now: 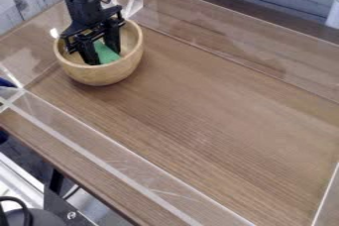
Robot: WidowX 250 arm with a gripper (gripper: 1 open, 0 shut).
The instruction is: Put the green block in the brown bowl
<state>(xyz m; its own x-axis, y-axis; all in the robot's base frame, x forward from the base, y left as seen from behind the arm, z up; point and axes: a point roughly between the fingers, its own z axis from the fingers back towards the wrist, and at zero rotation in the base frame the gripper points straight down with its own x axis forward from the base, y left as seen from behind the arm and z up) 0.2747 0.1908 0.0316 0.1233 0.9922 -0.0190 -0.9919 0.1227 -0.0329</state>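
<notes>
Gripper (93, 47) astride green block (95, 54)

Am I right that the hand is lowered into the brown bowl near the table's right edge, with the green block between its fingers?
Not quite: the brown bowl sits near the table's far left corner, as the camera view shows. The hand is indeed lowered into it, with the green block between its fingers.

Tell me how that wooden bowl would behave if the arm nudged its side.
The brown bowl looks thick-walled and wooden, so it is probably stiff and unlikely to dent. It sits low and wide, so it would likely slide on the smooth table rather than tip. Being round, it may spin if pushed off-centre.
</notes>
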